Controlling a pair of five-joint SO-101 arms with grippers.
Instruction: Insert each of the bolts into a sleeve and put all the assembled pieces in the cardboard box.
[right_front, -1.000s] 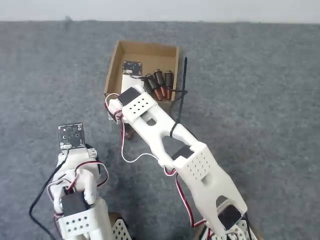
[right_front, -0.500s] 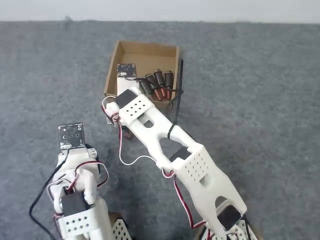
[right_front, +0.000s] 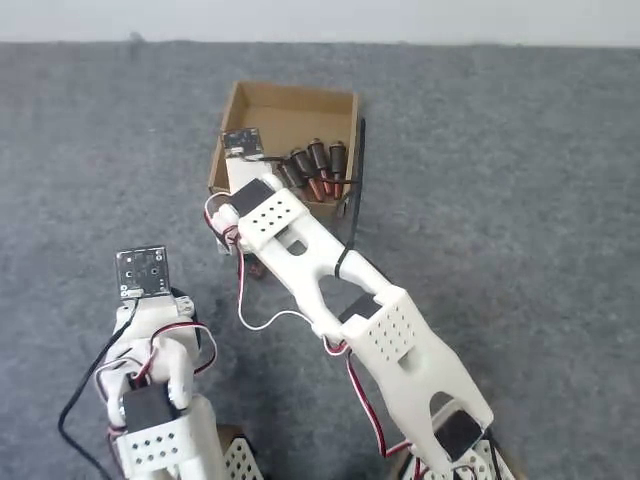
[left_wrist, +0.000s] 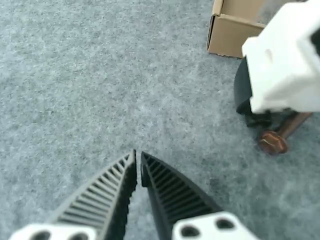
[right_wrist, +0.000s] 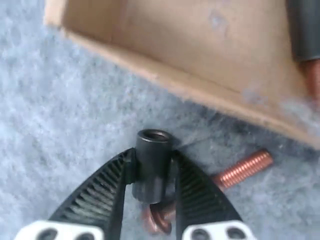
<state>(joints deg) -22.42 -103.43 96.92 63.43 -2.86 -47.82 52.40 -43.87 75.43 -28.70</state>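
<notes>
My right gripper (right_wrist: 152, 157) is shut on a black sleeve (right_wrist: 151, 167), held upright just above the carpet outside the near wall of the cardboard box (right_wrist: 165, 75). A copper bolt (right_wrist: 240, 170) lies on the carpet under and beside the sleeve, its head below the fingers. In the high view the right arm (right_front: 275, 215) stretches to the box (right_front: 290, 92), where four assembled pieces (right_front: 318, 165) lie side by side. My left gripper (left_wrist: 138, 157) is shut and empty over bare carpet, with the bolt (left_wrist: 280, 136) some way off beneath the other arm's gripper (left_wrist: 285, 65).
Grey carpet covers the whole table. The left arm (right_front: 150, 340) sits folded back at the near left. A black cable tie (right_front: 358, 180) and red-white wires run along the right arm. Free carpet lies left and right of the box.
The right arm's wrist has shifted a little to the left along the box's near wall, and its gripper has just closed on the sleeve. The left arm has not moved.
</notes>
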